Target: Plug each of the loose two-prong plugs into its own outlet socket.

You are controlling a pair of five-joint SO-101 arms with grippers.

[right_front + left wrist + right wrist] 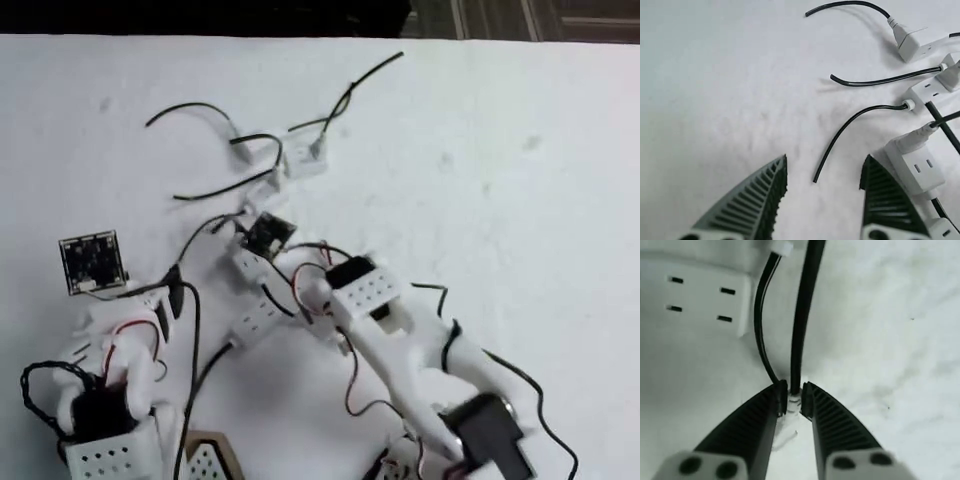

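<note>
Starting with the high view, a white counter [520, 200] is seen strewn with black cables and white outlet blocks. A far outlet block [303, 160] lies toward the back edge with cables running to it, and a near outlet block [258, 318] lies between the two arms. The right arm [400, 350] is stretched from the near right corner to the cable cluster in the middle. The left arm [120, 340] is folded at the near left.

In the left wrist view, the left claw [825, 160] is held spread wide above the counter, and nothing is gripped by its ribbed fingers [765, 195]. A thin curved cable [850, 130] is laid just beyond the fingertips, its free end resting on the counter between them. Just beside one finger a slotted outlet block [917, 170] is found, with a seated plug [912, 141] pushed into its end. Two further blocks [915, 42] are seen beyond, each with a cable attached.

In the right wrist view, the right claw [795, 387] is pressed together on a small white pinched plug [792, 404], from which a thick black cable [805, 315] is led away. A thinner cable [762, 315] is bent alongside it. A socket block [700, 295] with open slot pairs lies near the pinched plug, apart from it.
</note>
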